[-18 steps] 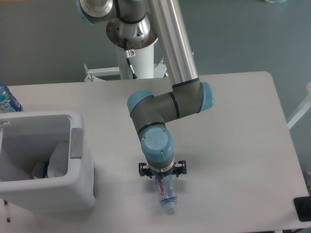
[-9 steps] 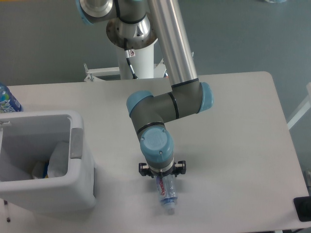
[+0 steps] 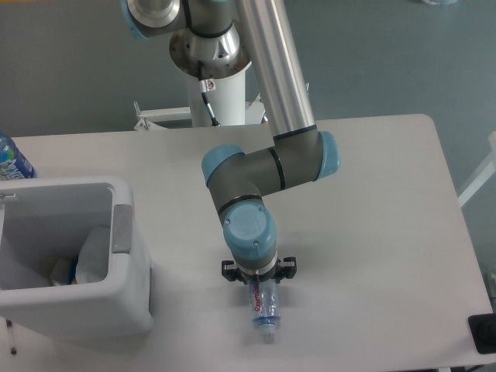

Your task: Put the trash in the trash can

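White table [image 3: 387, 232] fills most of the frame. UR5e arm [image 3: 271, 167] drops from top centre, wrist pointing down at lower centre. Trash can [image 3: 116, 310], big white bin w/ grey tab on its right rim, sits at left edge; some white and blue items show inside. Flattened clear bottle [image 3: 264, 310] w/ red lettering lies at bottom centre, cap toward the lower edge, upper end hidden under the gripper [image 3: 259, 280]. Jaws show either side of the wrist, spread apart. Blue-labelled bottle [image 3: 11, 159] at far left edge, behind the bin.
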Motion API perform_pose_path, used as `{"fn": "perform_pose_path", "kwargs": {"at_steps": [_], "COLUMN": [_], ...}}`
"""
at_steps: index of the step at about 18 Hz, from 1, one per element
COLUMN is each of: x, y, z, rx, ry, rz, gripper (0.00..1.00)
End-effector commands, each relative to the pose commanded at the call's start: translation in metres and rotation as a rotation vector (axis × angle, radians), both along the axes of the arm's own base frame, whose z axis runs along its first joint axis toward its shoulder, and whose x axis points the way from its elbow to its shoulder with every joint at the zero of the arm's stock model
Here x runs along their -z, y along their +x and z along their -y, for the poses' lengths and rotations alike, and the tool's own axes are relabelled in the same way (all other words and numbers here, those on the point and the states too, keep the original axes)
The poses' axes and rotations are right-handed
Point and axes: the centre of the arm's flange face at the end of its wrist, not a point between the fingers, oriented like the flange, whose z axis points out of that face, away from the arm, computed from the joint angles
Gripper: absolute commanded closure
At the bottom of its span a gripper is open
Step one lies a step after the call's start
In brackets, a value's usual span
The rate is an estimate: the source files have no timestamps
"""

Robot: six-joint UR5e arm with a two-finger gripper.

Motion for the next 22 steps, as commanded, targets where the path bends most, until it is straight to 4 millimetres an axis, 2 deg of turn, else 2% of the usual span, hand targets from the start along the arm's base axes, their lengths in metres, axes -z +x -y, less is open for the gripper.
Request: {"fn": "perform_pose_path", "kwargs": {"at_steps": [18,22], "x": [-0.007,-0.015], "y": [-0.001,-0.002], "z": [-0.001,-0.002], "rx": [0.003,0.009], "ry": [0.011,0.025], "rz": [-0.008,-0.012], "gripper": [0.38,0.38]}}
